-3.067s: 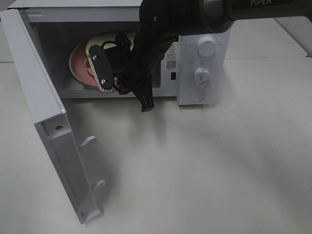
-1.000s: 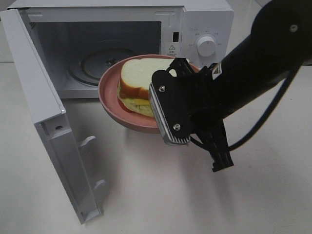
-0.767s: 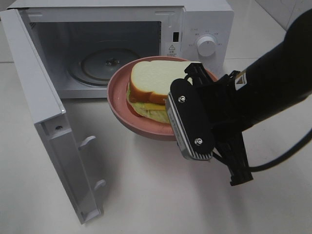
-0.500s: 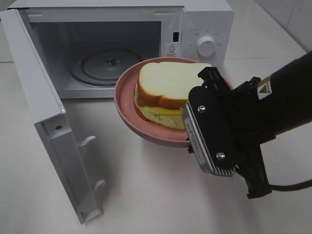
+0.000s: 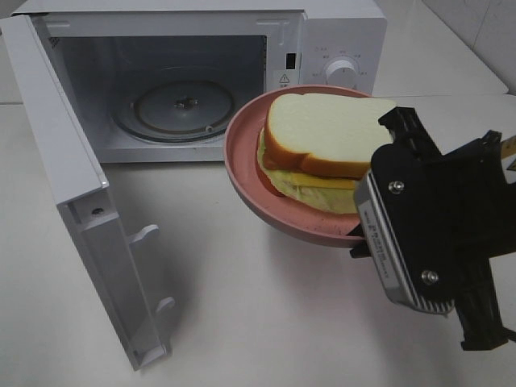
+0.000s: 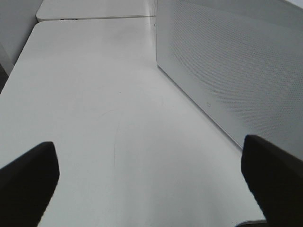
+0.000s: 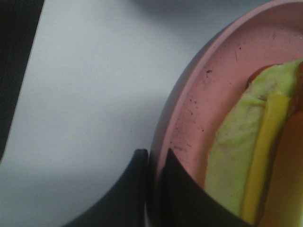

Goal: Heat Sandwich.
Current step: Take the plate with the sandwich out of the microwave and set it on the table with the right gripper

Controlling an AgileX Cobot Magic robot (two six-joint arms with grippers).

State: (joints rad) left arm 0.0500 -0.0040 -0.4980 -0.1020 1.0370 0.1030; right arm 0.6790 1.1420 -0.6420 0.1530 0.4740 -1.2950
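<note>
Clamped on the round pink plate's rim, the right gripper has drawn the thick white-bread sandwich rightward out of the white microwave, so heating looks finished.

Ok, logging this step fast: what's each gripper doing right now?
Left gripper: open, holding nothing.
Right gripper: shut on the pink plate's rim, carrying the sandwich.
</note>
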